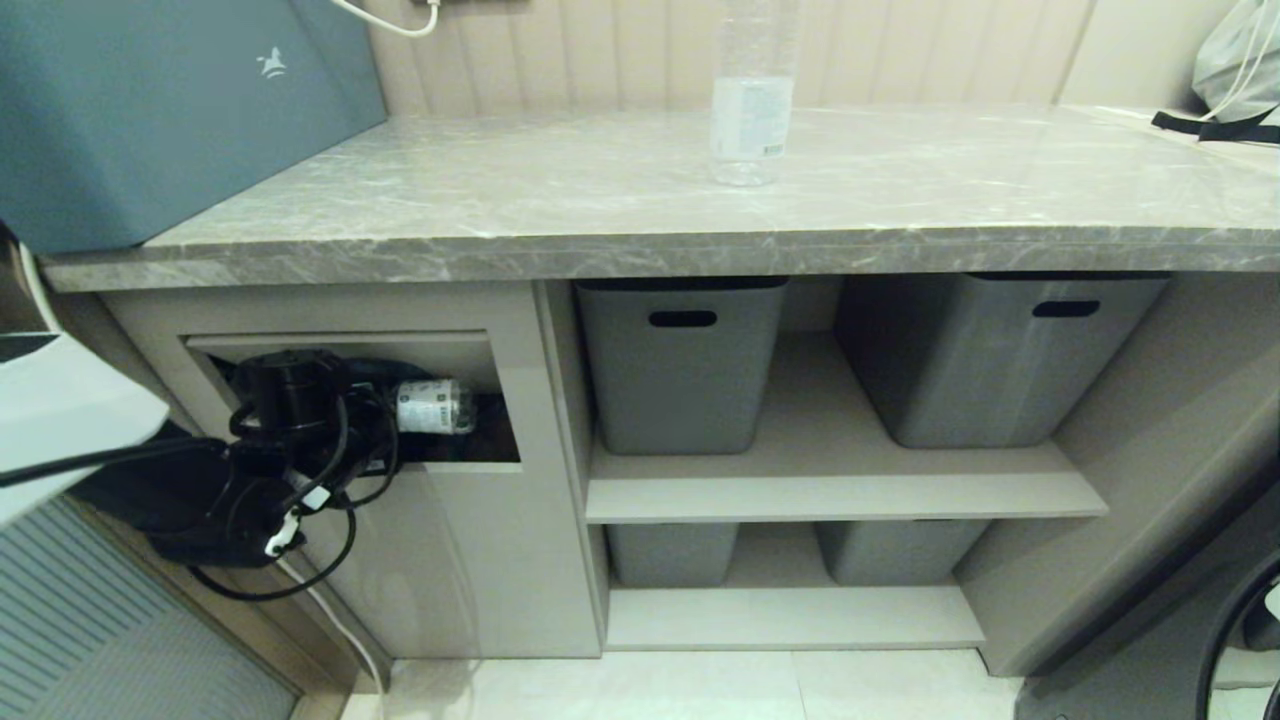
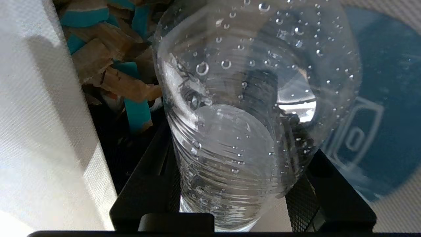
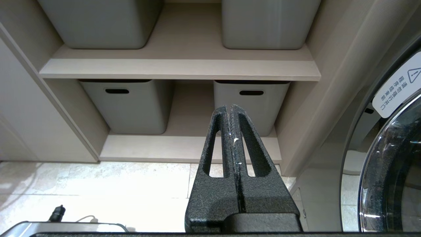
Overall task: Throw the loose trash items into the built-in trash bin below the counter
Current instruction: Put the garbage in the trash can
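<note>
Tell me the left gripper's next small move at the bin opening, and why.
Probably open the fingers and let go. The left gripper holds a labelled bottle already pushed through the flap opening of the built-in trash bin, and the left wrist view shows cardboard scraps below it. A second bottle waits on the counter.

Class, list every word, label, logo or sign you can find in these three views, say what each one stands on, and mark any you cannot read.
White bin icon, no words: on the blue sticker of the flap.
Small white logo, no letters legible: on the grey-blue box.
Warning triangle with vertical Chinese characters, too small to read: on the white sticker of the washing machine.
Printed label, too blurred to read: on the held bottle.
Pale label, unreadable: on the counter bottle.
</note>
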### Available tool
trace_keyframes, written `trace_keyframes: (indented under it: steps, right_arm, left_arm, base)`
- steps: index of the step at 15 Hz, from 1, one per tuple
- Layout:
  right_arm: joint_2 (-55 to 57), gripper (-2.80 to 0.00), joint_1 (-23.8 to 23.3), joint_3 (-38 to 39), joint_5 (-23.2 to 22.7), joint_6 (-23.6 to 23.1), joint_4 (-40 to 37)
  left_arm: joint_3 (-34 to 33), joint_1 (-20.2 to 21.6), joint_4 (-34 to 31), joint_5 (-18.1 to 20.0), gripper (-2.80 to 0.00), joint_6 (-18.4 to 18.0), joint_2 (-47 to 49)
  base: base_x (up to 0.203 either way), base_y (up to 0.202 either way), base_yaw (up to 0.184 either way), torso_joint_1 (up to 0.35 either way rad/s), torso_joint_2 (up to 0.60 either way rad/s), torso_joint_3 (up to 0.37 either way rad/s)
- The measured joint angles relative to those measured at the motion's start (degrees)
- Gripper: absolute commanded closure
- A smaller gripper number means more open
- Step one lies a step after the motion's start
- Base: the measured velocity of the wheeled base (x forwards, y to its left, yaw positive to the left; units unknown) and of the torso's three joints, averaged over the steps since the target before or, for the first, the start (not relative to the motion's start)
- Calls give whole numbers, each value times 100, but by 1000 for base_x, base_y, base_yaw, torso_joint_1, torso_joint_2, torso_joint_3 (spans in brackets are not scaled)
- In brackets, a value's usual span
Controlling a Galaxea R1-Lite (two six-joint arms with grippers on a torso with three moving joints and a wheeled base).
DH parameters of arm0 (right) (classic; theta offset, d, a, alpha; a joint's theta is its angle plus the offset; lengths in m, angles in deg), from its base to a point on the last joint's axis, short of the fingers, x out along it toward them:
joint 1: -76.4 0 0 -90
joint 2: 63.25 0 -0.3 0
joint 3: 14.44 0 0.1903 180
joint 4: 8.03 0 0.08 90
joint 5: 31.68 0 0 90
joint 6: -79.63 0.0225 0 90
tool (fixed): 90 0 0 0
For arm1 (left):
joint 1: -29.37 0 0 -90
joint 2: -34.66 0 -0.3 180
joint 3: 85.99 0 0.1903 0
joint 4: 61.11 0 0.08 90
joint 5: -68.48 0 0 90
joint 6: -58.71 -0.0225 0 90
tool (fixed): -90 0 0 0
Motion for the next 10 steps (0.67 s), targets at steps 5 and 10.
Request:
trace_keyframes:
  steps: [5, 10]
  right_arm:
    - [0, 0, 0, 0, -1, 0, 0]
    - [0, 0, 0, 0, -1, -2, 0]
  left_arm:
    - [464, 2, -314, 1, 0, 7, 139]
    - [670, 0, -345, 44, -280, 17, 192]
  base:
    - [0, 0, 0, 0, 0, 0]
    - [0, 0, 0, 0, 0, 0]
